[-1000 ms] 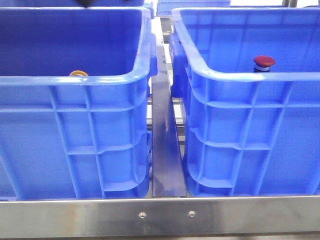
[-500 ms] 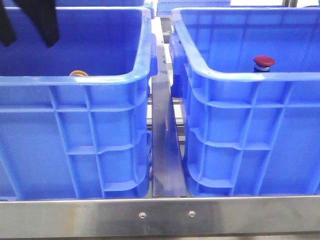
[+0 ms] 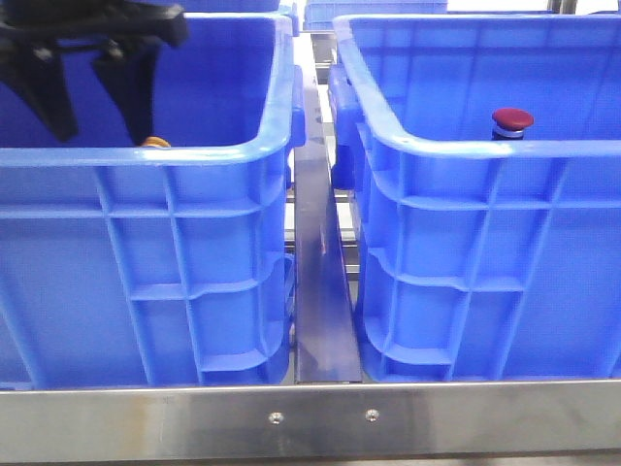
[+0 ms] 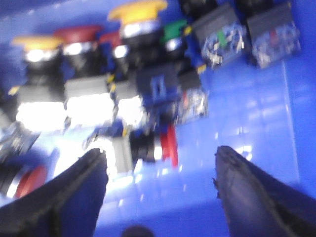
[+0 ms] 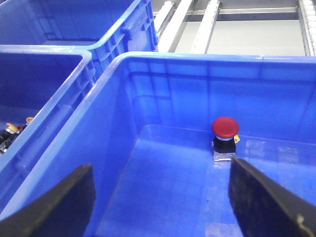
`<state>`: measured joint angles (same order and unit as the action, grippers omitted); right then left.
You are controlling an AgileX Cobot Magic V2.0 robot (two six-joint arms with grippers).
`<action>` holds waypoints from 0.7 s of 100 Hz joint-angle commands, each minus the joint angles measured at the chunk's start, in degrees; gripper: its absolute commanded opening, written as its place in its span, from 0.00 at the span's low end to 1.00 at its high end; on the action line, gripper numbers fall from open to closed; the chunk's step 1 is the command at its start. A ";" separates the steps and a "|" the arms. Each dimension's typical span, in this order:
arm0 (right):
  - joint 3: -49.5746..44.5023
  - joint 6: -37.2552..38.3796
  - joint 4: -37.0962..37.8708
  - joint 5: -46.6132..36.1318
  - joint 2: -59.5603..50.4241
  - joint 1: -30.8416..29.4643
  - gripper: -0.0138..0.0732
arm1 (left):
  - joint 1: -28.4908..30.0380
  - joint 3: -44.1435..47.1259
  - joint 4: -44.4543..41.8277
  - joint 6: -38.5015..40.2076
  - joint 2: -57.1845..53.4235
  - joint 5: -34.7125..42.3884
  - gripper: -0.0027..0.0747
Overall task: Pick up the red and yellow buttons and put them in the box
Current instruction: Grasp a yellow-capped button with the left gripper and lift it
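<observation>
A dark red button (image 3: 511,121) stands upright in the right blue crate (image 3: 485,148); it also shows in the right wrist view (image 5: 225,127). My right gripper (image 5: 160,197) hangs open and empty above that crate's floor, short of the button. My left gripper (image 3: 102,131) is open inside the left blue crate (image 3: 146,155), one finger close to an orange-yellow cap (image 3: 153,143). The blurred left wrist view shows my left gripper (image 4: 160,173) open above several buttons: a yellow-capped button (image 4: 138,10), a red-capped button (image 4: 79,33), and a red button lying on its side (image 4: 165,145).
A metal rail (image 3: 320,272) runs between the two crates and a steel bar (image 3: 310,417) crosses in front. Grey contact blocks (image 4: 219,34) and a green button (image 4: 173,32) lie among the parts. A third blue crate (image 5: 59,19) stands behind.
My left gripper has come down from the top edge of the front view into the left crate, its open fingers now near the orange-yellow cap. The red button has not moved.
</observation>
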<state>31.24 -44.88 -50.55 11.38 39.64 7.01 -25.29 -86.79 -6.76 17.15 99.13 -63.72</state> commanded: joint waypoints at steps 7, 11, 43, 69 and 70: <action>1.57 -0.71 -0.23 -3.03 -0.32 -0.06 0.82 | 0.11 -4.31 0.12 -0.07 1.01 2.00 0.60; 1.57 -0.71 -0.23 -3.03 -0.32 -0.06 0.82 | 0.11 -4.93 -0.23 -0.09 2.04 2.00 0.60; 1.57 -0.71 -0.23 -3.03 -0.32 -0.06 0.82 | 0.11 -8.11 -3.32 -0.20 8.13 2.51 0.60; 1.57 -0.71 -0.23 -3.03 -0.32 -0.06 0.82 | 0.11 -8.33 -3.21 -0.20 8.68 3.86 0.52; 1.57 -0.71 -0.23 -3.03 -0.32 -0.06 0.82 | 0.11 -8.33 -3.21 -0.20 8.68 3.78 0.51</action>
<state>31.24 -44.97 -50.55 11.38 39.64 7.01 -25.29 -93.29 -9.43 17.03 110.81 -61.26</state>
